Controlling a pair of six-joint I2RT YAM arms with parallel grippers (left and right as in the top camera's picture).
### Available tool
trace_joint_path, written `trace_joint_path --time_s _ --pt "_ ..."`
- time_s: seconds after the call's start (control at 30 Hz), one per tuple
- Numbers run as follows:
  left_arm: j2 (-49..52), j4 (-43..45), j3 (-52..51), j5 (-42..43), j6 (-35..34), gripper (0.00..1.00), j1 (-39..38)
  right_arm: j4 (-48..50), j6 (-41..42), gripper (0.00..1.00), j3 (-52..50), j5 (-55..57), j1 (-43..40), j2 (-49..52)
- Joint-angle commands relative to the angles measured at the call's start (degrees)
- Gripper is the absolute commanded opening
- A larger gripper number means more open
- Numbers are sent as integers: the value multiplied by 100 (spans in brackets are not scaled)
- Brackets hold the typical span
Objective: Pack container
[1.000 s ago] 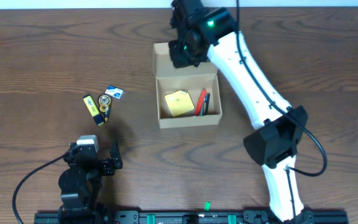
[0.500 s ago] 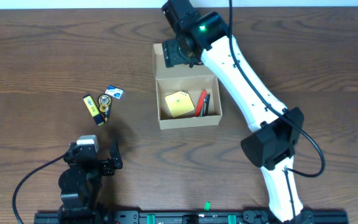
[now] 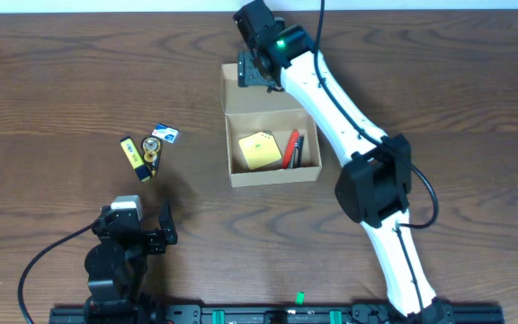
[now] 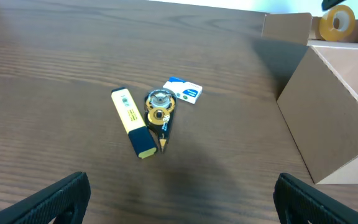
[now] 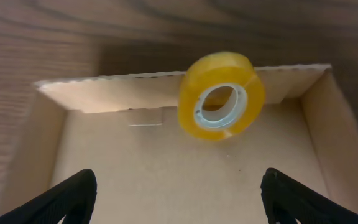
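Right wrist view shows the right gripper [image 5: 182, 199] with its jaws spread wide and nothing between them. Just ahead of them a yellow roll of tape [image 5: 221, 94] stands tilted on its edge, against the far rim of the lid flap [image 5: 166, 168]. Whether the roll is resting there or dropping cannot be told.

Overhead, the container [image 3: 272, 174] sits at the middle of the table [image 3: 61, 72] with the flap laid open on the far side. A yellow notepad [image 3: 256, 149] and some pens [image 3: 292, 148] lie in its compartment.

The left gripper [image 4: 182, 199] is also wide open and holds nothing. It hangs near a highlighter [image 4: 132, 121] that lies loose on the table.

The main risk, as I judge it, is that the tape is over the flap and not the compartment. On its edge it could roll off the rim onto the table, or settle flat on the flap and stop the lid from folding shut. The right arm reaches across the container, so drawing back low could catch a wall, shift the container and knock the roll loose.
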Motion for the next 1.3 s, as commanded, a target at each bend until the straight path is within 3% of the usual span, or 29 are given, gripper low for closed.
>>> trace_joint_path --time_s 0.0,0.27,0.67,0.87,1.03,1.17,1.27 --pt "-37 2 -107 -2 -44 95 2 33 448 88 -22 356 -39 90" --pt "-37 2 -107 -2 -44 95 2 238 461 99 -22 389 -107 299" --pt "-37 2 -107 -2 -44 95 2 378 433 99 -24 382 -369 426" --pt "-37 2 -107 -2 -44 95 2 662 -63 99 -26 179 -417 455" --pt "-37 2 -107 -2 -44 95 2 675 -118 91 -26 42 -417 568" --pt "-37 2 -105 -2 -44 95 2 697 -120 77 -26 0 -417 592" --pt "-37 2 -107 -2 -44 95 2 710 -120 75 -31 2 -417 638"
